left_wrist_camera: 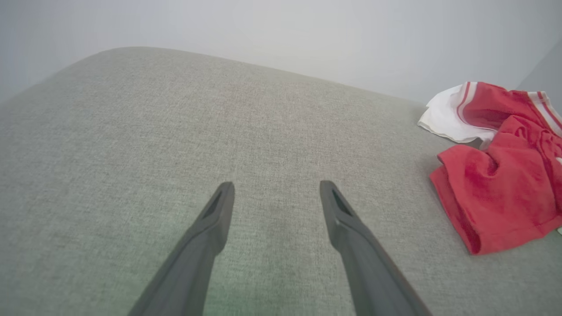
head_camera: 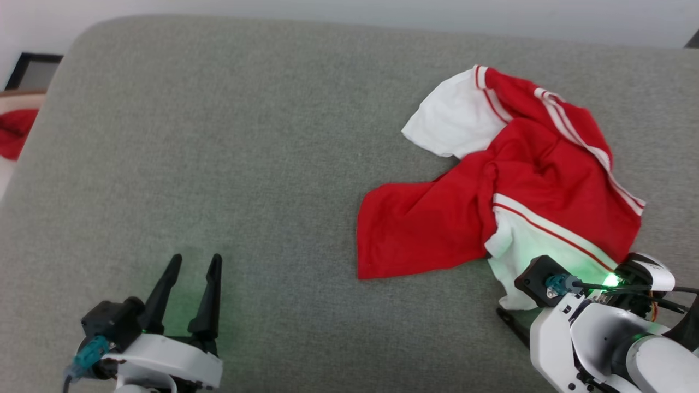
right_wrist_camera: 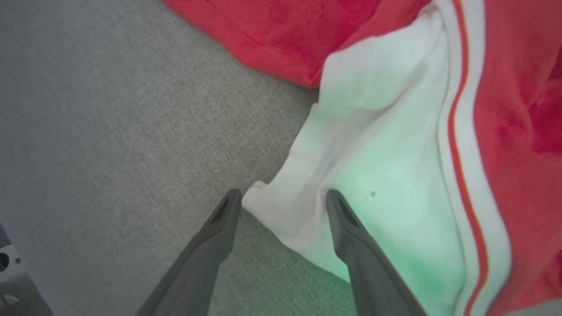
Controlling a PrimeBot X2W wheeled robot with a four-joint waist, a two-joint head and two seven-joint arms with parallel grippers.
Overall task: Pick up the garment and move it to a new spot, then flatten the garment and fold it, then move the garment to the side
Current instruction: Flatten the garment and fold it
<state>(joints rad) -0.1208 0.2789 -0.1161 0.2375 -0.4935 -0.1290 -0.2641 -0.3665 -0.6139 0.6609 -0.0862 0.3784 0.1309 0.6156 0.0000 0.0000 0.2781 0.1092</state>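
garment [head_camera: 524, 180]: white sleeve end at 5 o'clock lying partly hidden under wrist housing [head_camera: 546, 281]; bunched folds covering its front. right end effector [right_wrist_camera: 283, 197]: fingers mostly hiding beneath own wrist in head view. Left wrist view cutting garment at 3 o'clock. red cloth [head_camera: 13, 134] at 9 o'clock running off edge.

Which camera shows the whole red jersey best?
The head view: nearly all of the crumpled garment lies in it. The left wrist view cuts it off at its edge; the right wrist view sits close on one white sleeve.
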